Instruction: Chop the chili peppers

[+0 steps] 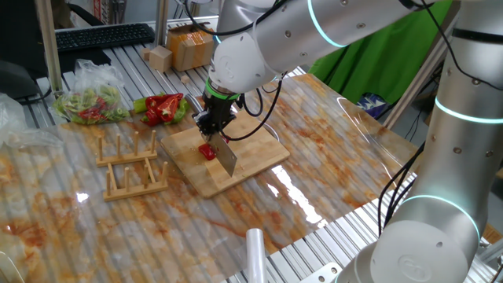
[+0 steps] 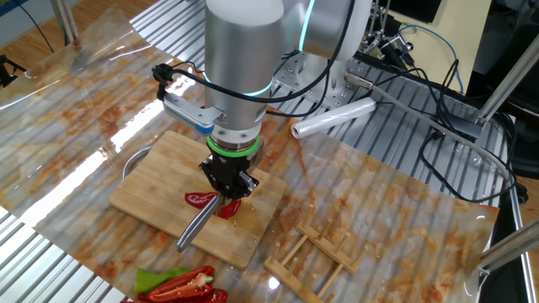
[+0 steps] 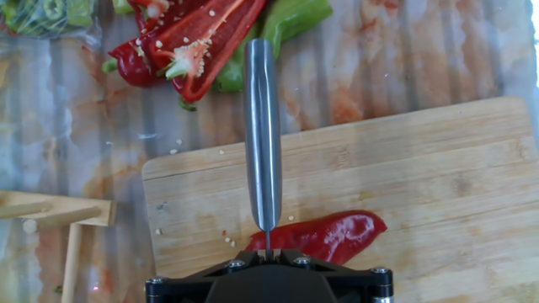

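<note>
A glossy strip of red pepper (image 3: 328, 236) is lying on the bamboo cutting board (image 3: 438, 177), with the blade of a steel knife (image 3: 263, 143) sitting across its middle. The gripper (image 2: 228, 187) is pointing straight down over the board, its fingers clamped tight on the knife's blade, by the handle. Beyond the board's edge, split red and green peppers (image 3: 202, 42) are resting on the stained plastic sheet (image 1: 330, 149), a wooden rack (image 1: 130, 165) standing beside the board.
</note>
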You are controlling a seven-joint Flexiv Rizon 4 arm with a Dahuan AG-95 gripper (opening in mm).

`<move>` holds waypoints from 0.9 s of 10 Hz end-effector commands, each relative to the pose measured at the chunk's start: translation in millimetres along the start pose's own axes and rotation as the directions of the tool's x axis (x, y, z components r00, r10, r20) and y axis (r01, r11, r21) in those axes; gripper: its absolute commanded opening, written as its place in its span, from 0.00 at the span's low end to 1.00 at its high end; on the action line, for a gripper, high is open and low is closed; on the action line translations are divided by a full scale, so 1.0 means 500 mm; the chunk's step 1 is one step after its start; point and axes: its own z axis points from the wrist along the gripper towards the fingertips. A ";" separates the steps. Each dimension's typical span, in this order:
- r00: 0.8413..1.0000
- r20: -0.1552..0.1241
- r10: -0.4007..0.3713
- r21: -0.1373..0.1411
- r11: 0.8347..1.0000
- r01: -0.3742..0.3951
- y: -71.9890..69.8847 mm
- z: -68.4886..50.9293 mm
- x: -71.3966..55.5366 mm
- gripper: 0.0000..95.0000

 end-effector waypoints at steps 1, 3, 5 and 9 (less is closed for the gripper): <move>1.000 -0.011 0.002 -0.008 1.000 -0.002 0.001 -0.001 0.001 0.00; 1.000 -0.022 -0.002 -0.004 1.000 0.002 0.001 -0.001 0.001 0.00; 1.000 -0.026 -0.004 -0.008 1.000 0.004 0.001 -0.001 0.001 0.00; 1.000 -0.020 -0.003 -0.013 1.000 0.002 0.001 -0.001 0.001 0.00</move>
